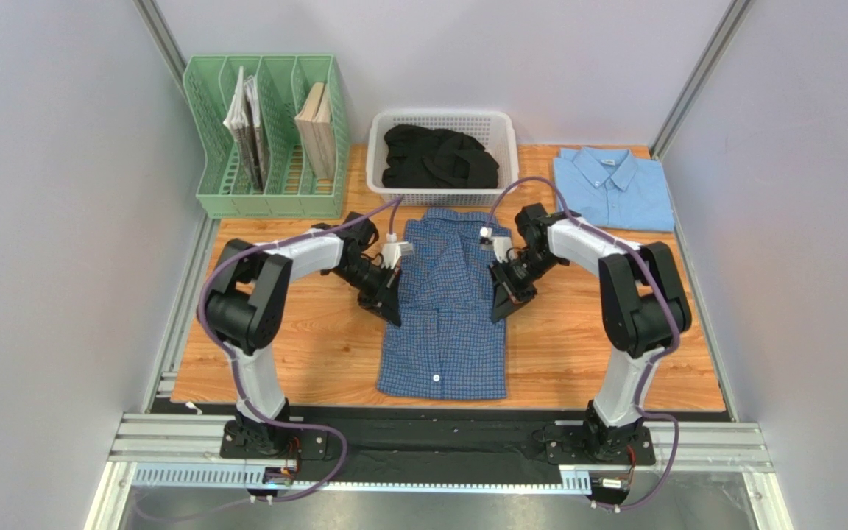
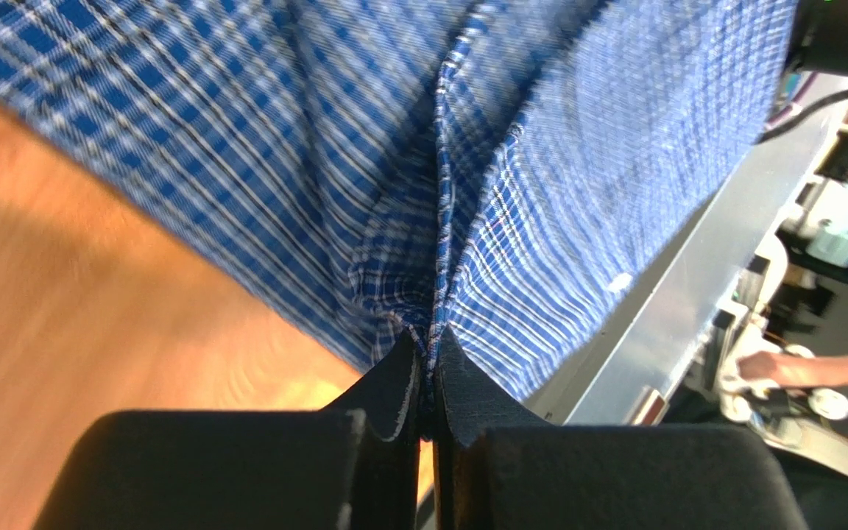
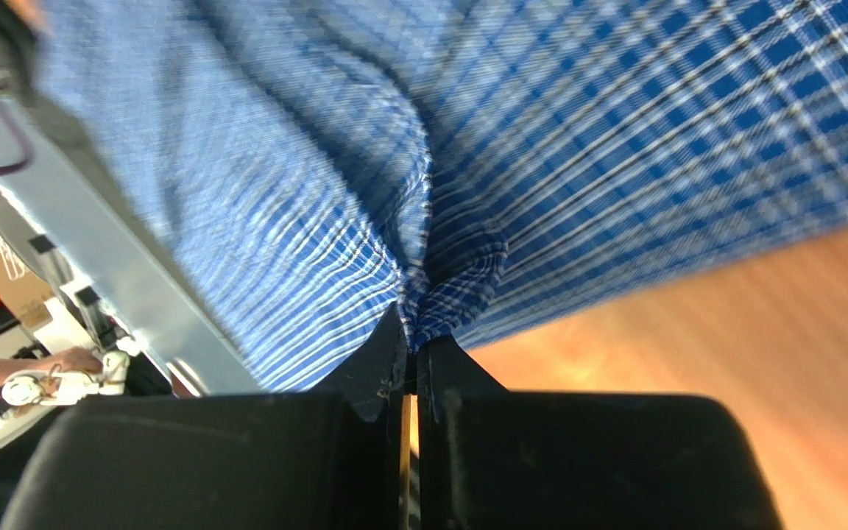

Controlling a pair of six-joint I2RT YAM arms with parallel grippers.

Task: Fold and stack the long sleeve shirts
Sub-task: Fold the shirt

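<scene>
left gripper (image 2: 431, 353): jaws closed, pinching a fold of check cloth at the shirt's left edge
right gripper (image 3: 412, 337): jaws closed, same pinch on the right edge
grip height: both about mid-length, slightly to the hem side, roughly level with each other
check shirt (image 1: 445, 320): flat on the worktop (image 1: 285, 353), centred between the arms, button side up
long axis: near-far, collar far, hem near; the jaws come in from either side, across that axis
nearer arm: neither, the shirt's edges are about equally close to both
next move (guess): a fold across the length, so both pinches need to travel together along the axis or the fold line skews
look: dark blue fine check, white buttons, narrow rectangle, no sleeves showing at the sides; cloth puckers at each pinch
light blue shirt (image 1: 613, 188): folded, collar up, far right corner, well apart from the check one
stack: not yet made
</scene>
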